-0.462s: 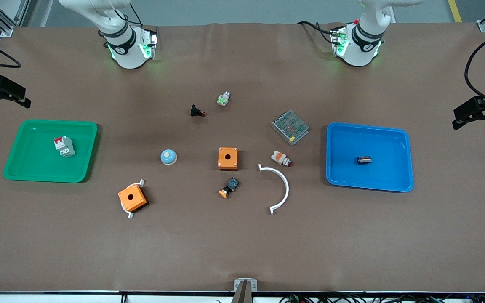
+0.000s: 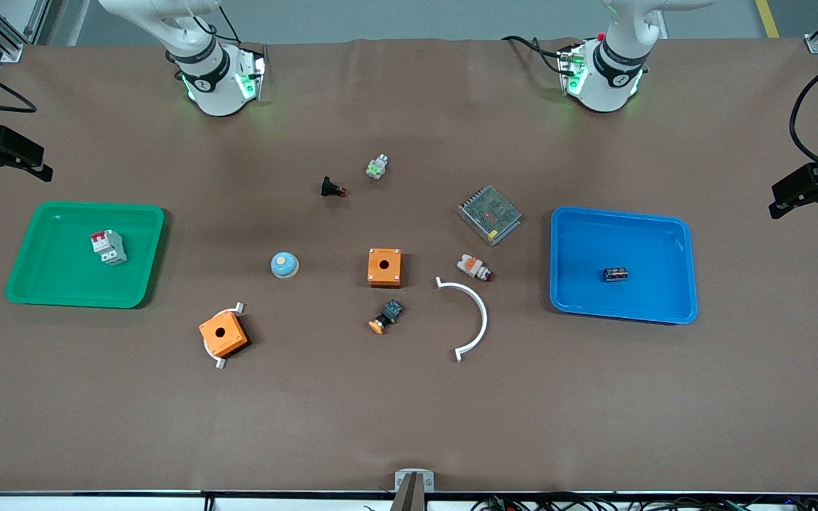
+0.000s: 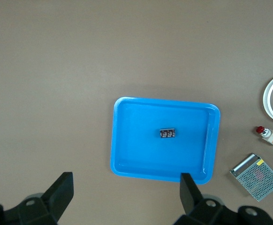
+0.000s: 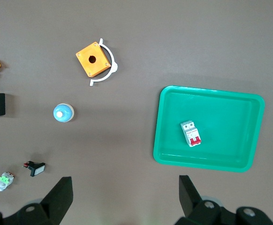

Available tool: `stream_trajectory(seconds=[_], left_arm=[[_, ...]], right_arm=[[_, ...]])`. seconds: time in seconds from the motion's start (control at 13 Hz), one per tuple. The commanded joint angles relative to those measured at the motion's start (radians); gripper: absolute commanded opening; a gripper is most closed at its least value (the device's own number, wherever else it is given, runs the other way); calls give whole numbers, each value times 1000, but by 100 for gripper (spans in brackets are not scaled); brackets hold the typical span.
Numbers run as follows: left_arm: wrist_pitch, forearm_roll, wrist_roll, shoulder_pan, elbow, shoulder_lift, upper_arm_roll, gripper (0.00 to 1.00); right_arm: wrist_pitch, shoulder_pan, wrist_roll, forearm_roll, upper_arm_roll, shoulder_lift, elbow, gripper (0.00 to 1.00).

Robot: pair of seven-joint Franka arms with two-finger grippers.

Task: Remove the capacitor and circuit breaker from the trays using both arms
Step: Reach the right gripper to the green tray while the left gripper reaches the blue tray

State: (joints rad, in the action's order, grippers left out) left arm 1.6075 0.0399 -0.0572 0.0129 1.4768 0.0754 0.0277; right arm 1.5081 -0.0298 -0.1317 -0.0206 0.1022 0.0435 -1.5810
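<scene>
The capacitor point(image 2: 615, 274), a tiny dark cylinder, lies on its side in the blue tray point(image 2: 664, 309); the left wrist view shows it point(image 3: 167, 133) in that tray point(image 3: 127, 164). The breaker point(image 2: 108, 247), a white-grey block with a red top, lies in the green tray point(image 2: 40, 291); the right wrist view shows it point(image 4: 191, 133) there point(image 4: 169, 150). My left gripper point(image 2: 806, 209) point(image 3: 125, 180) is open and empty, high above the table by the blue tray. My right gripper point(image 2: 11, 176) point(image 4: 125, 182) is open and empty, high by the green tray.
Between the trays lie two orange boxes point(image 2: 384, 267) point(image 2: 223, 334), two white arcs point(image 2: 476, 319), a blue-topped bell point(image 2: 285, 265), a metal mesh power supply point(image 2: 490, 213), a white-and-orange button point(image 2: 474, 267), an orange-capped black button point(image 2: 386, 316), a black red-tipped part point(image 2: 331, 188) and a green-and-white part point(image 2: 378, 167).
The capacitor has rolled slightly nearer the front camera inside the blue tray. My left gripper has drifted a little toward its end of the table. The breaker has not moved.
</scene>
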Motion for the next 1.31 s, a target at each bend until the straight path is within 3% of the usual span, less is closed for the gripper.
stream_trajectory(seconds=[0.0, 0.23, 0.38, 0.85, 1.23], left_arm=[[8, 28, 10, 2, 14, 12, -11, 100], [0, -8, 28, -2, 29, 139, -12, 100], [61, -11, 56, 13, 75, 193, -15, 100], [173, 6, 177, 120, 154, 380, -17, 100], [385, 5, 188, 110, 237, 497, -14, 100]], right_arm=[[-11, 1, 3, 5, -4, -1, 16, 100], [-11, 11, 0, 8, -3, -8, 33, 100], [-17, 18, -2, 30, 1, -42, 4, 100], [292, 82, -132, 230, 4, -82, -282, 100], [415, 204, -343, 231, 2, -273, -333, 100]])
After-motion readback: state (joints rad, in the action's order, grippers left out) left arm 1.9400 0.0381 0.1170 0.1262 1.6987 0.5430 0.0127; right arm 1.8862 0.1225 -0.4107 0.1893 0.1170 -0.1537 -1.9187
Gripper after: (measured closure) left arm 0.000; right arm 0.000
